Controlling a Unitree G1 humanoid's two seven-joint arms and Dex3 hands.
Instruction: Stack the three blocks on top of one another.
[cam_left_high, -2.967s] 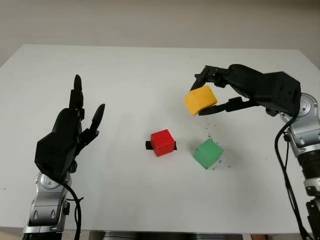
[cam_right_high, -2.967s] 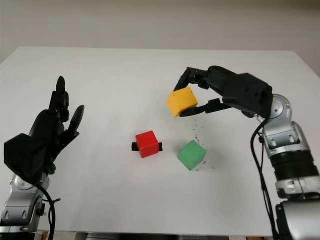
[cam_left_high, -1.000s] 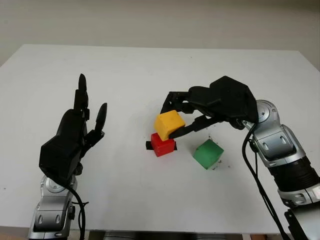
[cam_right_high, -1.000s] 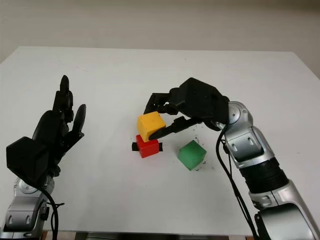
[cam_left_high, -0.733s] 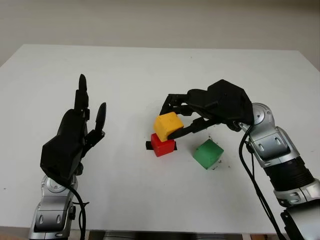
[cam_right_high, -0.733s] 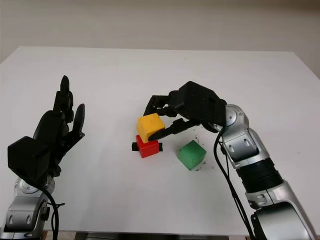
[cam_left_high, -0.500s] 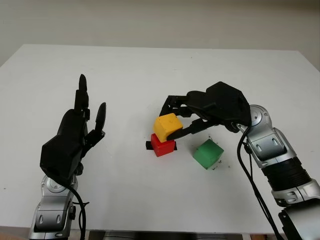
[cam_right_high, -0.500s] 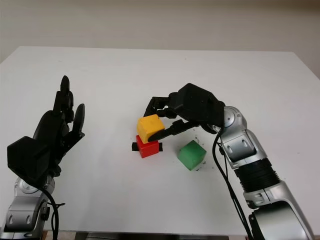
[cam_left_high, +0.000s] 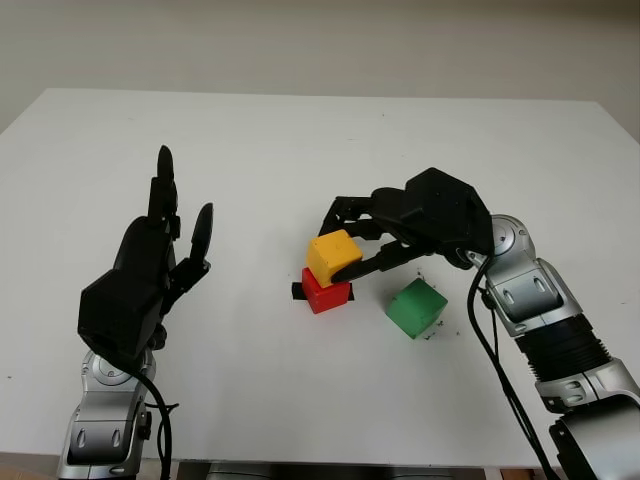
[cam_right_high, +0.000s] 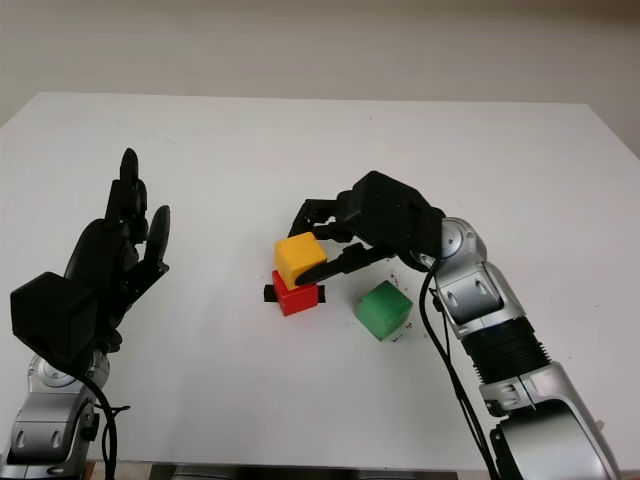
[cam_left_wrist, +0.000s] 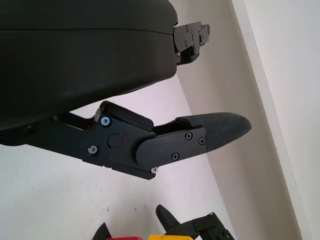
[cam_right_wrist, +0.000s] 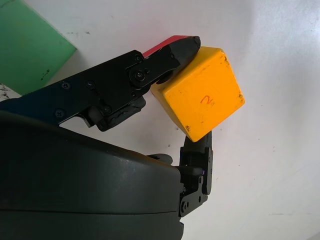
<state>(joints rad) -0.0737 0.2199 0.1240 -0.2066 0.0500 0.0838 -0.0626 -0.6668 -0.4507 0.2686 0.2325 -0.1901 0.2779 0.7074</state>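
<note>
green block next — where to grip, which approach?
Probably from above with the right hand, once it releases the yellow block sitting on the red block. The green block lies alone on the table, turned corner-on to the robot, so pinch two opposite side faces, wrist rotated to match. Left hand is open, raised at the left.

The open left hand (cam_left_wrist: 165, 140) hangs above the white table (cam_left_wrist: 40, 200), yellow block (cam_left_wrist: 170, 237) off to its right.
</note>
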